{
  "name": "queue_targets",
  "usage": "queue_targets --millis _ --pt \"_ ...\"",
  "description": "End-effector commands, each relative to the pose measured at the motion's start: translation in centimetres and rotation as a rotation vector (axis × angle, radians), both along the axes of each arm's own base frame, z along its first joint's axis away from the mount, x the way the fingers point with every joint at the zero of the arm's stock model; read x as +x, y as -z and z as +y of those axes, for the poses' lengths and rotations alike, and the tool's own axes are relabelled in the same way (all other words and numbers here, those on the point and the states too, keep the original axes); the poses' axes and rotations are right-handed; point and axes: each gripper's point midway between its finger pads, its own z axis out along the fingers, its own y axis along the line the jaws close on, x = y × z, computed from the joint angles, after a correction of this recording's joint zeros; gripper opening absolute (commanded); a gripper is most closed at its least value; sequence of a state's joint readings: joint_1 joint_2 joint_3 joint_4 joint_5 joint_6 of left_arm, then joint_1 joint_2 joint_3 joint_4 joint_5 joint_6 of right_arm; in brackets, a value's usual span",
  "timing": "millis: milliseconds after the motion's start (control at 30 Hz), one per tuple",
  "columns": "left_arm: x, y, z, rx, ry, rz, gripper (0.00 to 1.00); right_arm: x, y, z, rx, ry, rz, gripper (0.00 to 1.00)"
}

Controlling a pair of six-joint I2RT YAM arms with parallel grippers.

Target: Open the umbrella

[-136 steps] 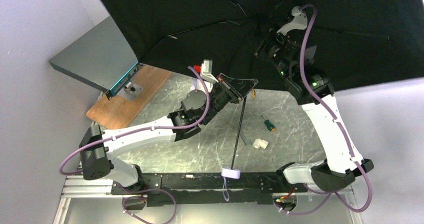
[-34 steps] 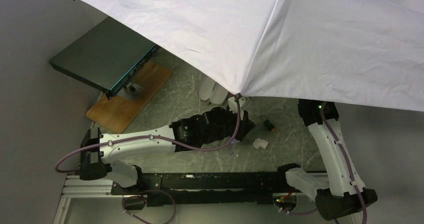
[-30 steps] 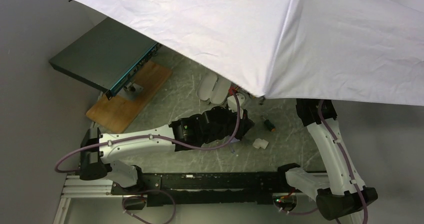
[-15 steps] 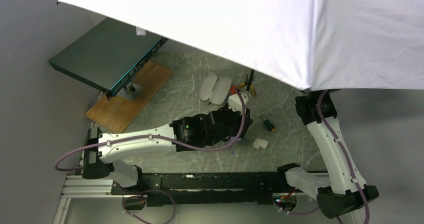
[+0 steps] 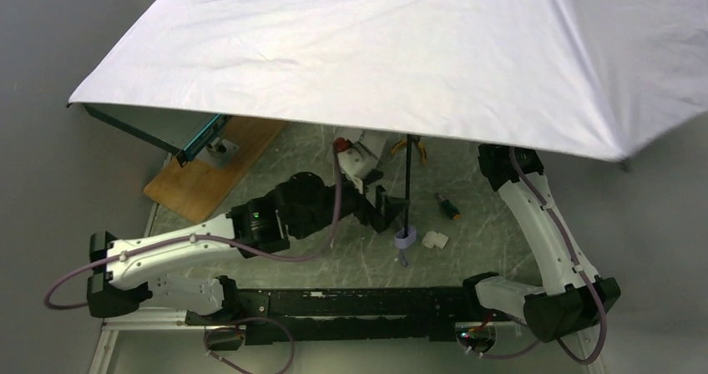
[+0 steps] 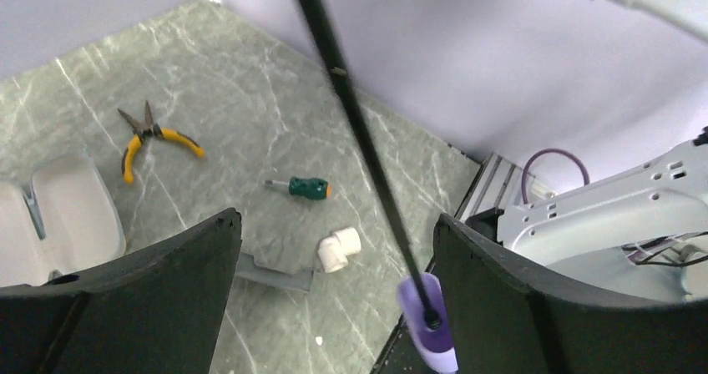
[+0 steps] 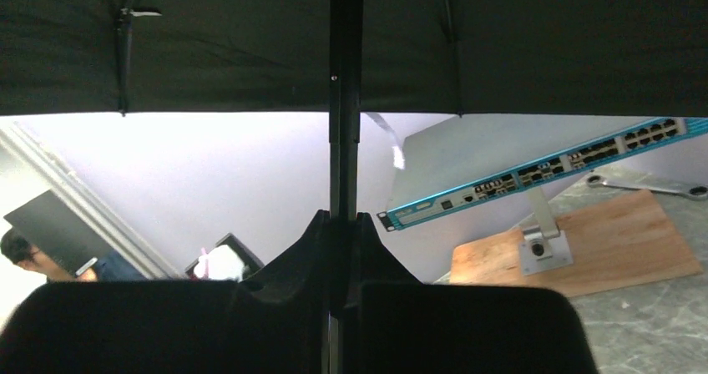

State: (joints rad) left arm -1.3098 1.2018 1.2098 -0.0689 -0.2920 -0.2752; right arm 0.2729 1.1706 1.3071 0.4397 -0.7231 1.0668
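The umbrella (image 5: 376,57) is open, its pale canopy spread wide over the far half of the counter (image 5: 334,249) and hiding most of what lies beneath. Its thin black shaft (image 5: 407,182) drops from under the canopy to a small lavender handle (image 5: 404,240) near the front edge. The right arm (image 5: 543,232) reaches up under the fabric. From its wrist view the right jaws are pressed together on the shaft (image 7: 345,98), just below the black underside of the canopy. The left arm (image 5: 192,245) stretches in low from the other side. The left jaws are spread wide, with the shaft (image 6: 359,132) passing slantwise between them and touching neither. The handle (image 6: 430,324) hangs close by the right-hand finger. On the counter beyond lie yellow-handled pliers (image 6: 154,136), a green screwdriver (image 6: 305,188), a white pipe elbow (image 6: 338,250) and an open pale case (image 6: 63,207). A network switch (image 7: 534,169) stands on a bracket over a wooden board (image 7: 601,253).
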Motion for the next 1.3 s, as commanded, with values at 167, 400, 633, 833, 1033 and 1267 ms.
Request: queue_targets --millis 167,400,633,833,1033,1267 --pt "2.5 -9.7 5.1 -0.261 0.033 -0.142 0.85 -5.5 0.1 0.9 -0.029 0.011 -0.158 0.00" --pt "2.9 -15.8 5.5 -0.481 0.154 -0.210 0.81 -8.3 2.6 2.2 -0.043 -0.064 -0.148 0.00" --pt "3.1 -18.4 5.2 -0.613 0.257 -0.240 0.74 -9.6 3.5 2.2 -0.044 -0.099 -0.127 0.00" --pt "5.5 -18.6 3.9 -0.647 0.233 -0.174 0.61 -10.4 4.0 3.1 -0.062 -0.137 -0.126 0.00" --pt "6.1 -19.2 2.8 -0.694 0.268 -0.139 0.21 -11.3 4.7 4.0 -0.095 -0.164 -0.135 0.00" --pt "7.3 -21.9 3.4 -0.678 0.184 -0.143 0.00 -10.1 7.4 3.8 -0.157 -0.091 -0.088 0.45"
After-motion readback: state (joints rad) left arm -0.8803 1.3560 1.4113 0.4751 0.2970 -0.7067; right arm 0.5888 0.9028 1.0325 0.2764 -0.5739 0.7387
